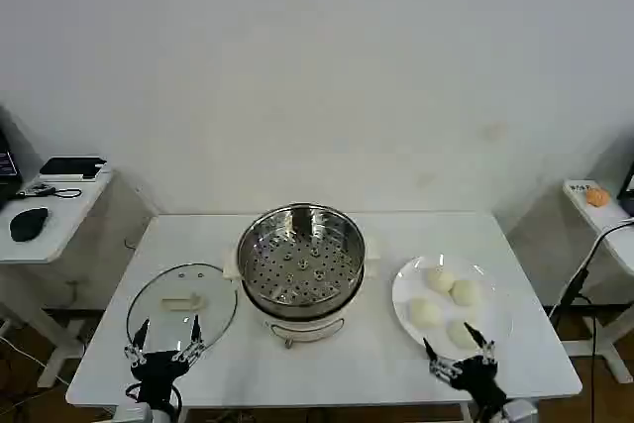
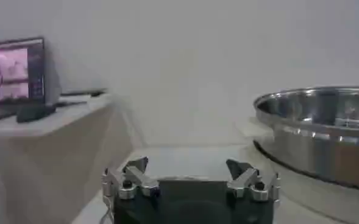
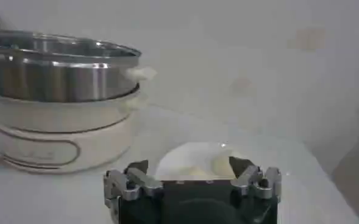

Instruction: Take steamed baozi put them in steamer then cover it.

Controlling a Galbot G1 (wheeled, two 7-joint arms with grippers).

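While the four baozi (image 1: 447,296) sit together on a white plate (image 1: 408,284), none is in the steamer (image 1: 301,259) yet. Plate lies to the steamer's right, just beside it, not touching. Two buns toward the back of the plate, two toward the front; the front-right one is partly behind the right gripper (image 1: 460,349).

Steamer stands mid-tabletop (image 1: 376,364), shiny basket open on top, perforated floor bare, cream base below with a wire handle at the front. From the left wrist its steel rim (image 2: 325,131) shows side-on; from the right wrist the pot (image 3: 57,64) sits on its cream base.

Cover (image 1: 182,303) lies flat on the tabletop to the steamer's left, handle up, its rim very near the steamer's base; cannot tell whether they touch.

Right gripper hangs at the near edge of the tabletop, in front of the plate, to the steamer's front right. Jaws wide, holding nothing. In its wrist view the gripper (image 3: 191,173) points at the plate (image 3: 194,159), with a bun (image 3: 222,163) just past it.

Left gripper (image 1: 166,338) hangs at the near edge too, in front of the cover, to the steamer's front left. Jaws wide, empty. In its wrist view the gripper (image 2: 191,173) points along the tabletop, steamer off to one side.

Side table (image 1: 45,215) stands well left of the steamer, carrying dark gear. Another table edge (image 1: 594,207) stands well to the right.
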